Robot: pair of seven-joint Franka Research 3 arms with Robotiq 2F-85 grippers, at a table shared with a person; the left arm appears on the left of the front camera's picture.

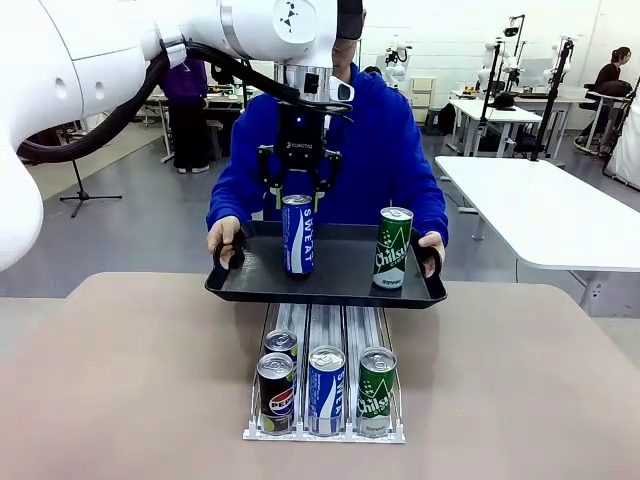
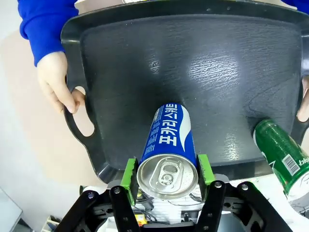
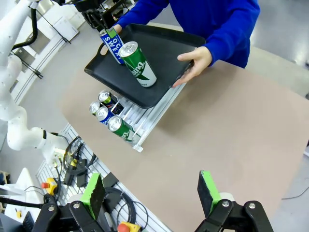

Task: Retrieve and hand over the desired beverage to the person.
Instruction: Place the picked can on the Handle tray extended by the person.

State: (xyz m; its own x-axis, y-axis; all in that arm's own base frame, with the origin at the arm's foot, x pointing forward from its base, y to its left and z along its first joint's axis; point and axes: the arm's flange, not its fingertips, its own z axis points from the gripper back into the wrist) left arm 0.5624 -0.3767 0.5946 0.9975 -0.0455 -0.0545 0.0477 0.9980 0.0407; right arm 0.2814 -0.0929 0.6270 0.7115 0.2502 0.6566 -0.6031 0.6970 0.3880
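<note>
Tray [image 1: 330,285] centre is bare between the blue can [image 1: 297,235] and the green can [image 1: 392,248]. Left gripper [image 1: 297,190] blocks access above the blue can. Hands [image 1: 224,238] occupy both tray handles. Table [image 1: 130,380] is open at lower left and lower right; the can rack [image 1: 325,375] fills lower centre.

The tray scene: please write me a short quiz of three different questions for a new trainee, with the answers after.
1. True or false: the left gripper has its green pads on both sides of the blue can, which stands on the black tray.
2. Which can stands free on the tray? A) a green can B) a red can C) a yellow can
3. Fill in: the person holds the tray by its two ____.

Key:
1. True.
2. A, the green can, to the robot's right of the blue one.
3. Handles, one hand on each. Meanwhile the right gripper hangs open above the table.
</note>
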